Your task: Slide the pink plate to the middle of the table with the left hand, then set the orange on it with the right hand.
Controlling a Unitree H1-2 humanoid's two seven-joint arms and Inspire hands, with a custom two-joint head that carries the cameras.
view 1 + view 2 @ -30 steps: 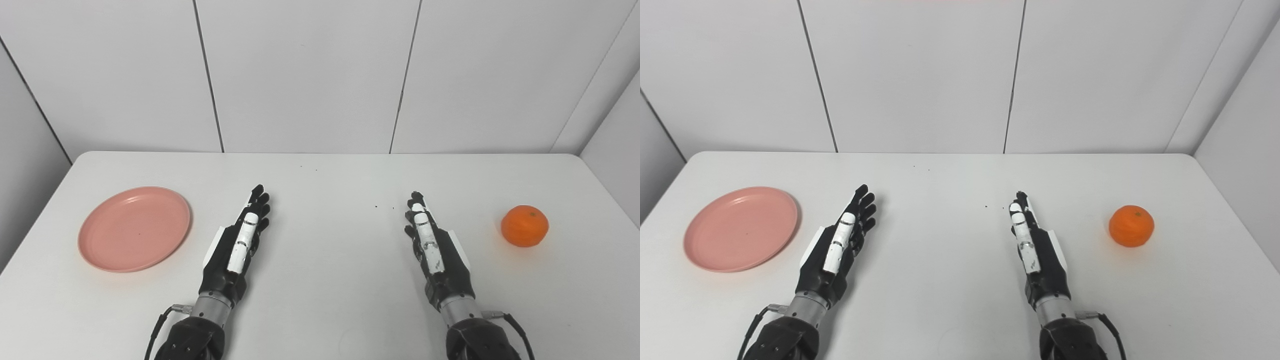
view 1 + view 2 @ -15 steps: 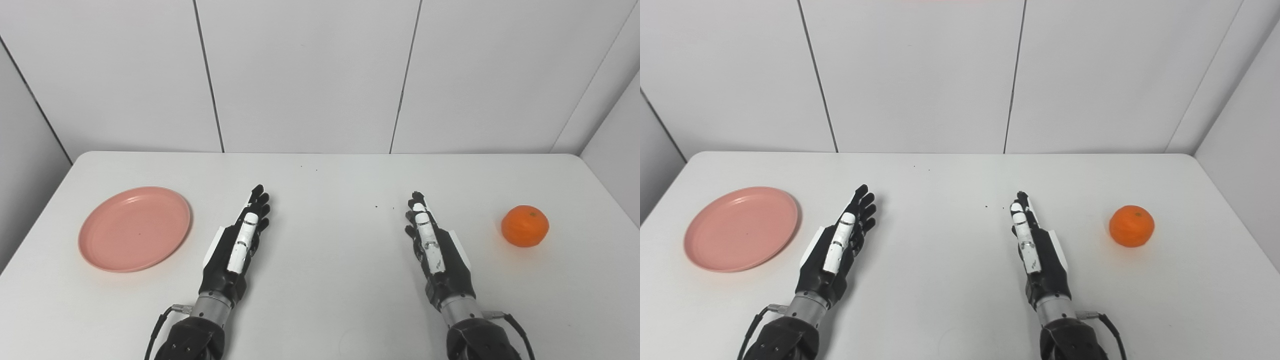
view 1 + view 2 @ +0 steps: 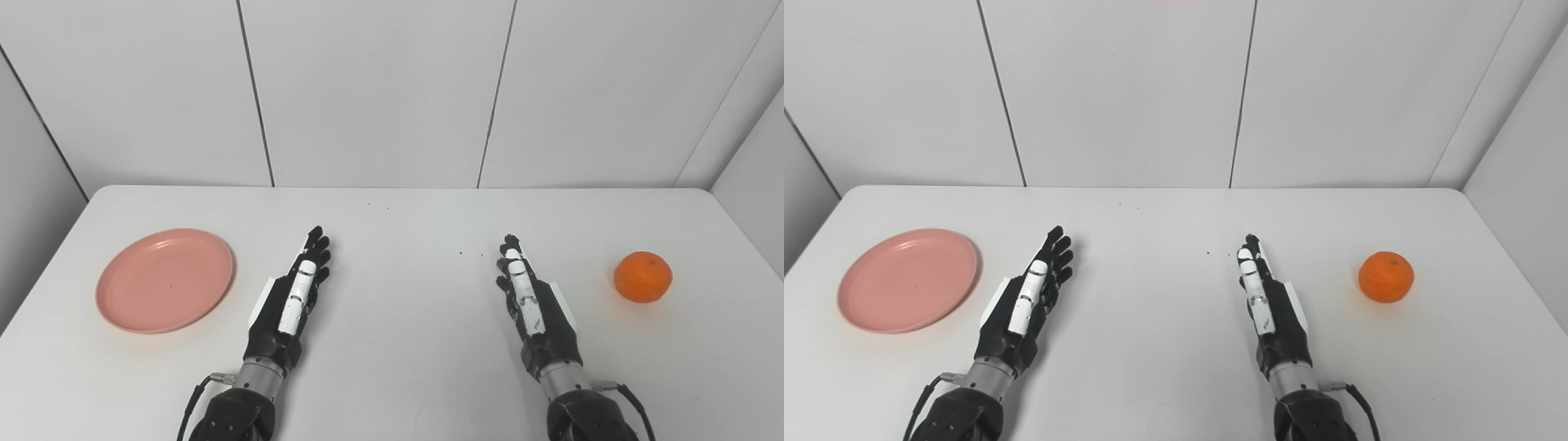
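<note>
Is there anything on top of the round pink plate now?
Nothing lies on the round pink plate; its whole upper face shows. What is under it is covered. The orange sits apart, far right.

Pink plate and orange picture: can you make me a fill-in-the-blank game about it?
1. The plate is the color ____.
2. The orange sits on the table beside the ____ hand.
3. The left hand holds ____.
4. The plate has ____ on it.

Missing words: pink; right; nothing; nothing

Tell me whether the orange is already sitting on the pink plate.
No: the orange lies on the bare table at the right, far from the pink plate at the left.
</note>
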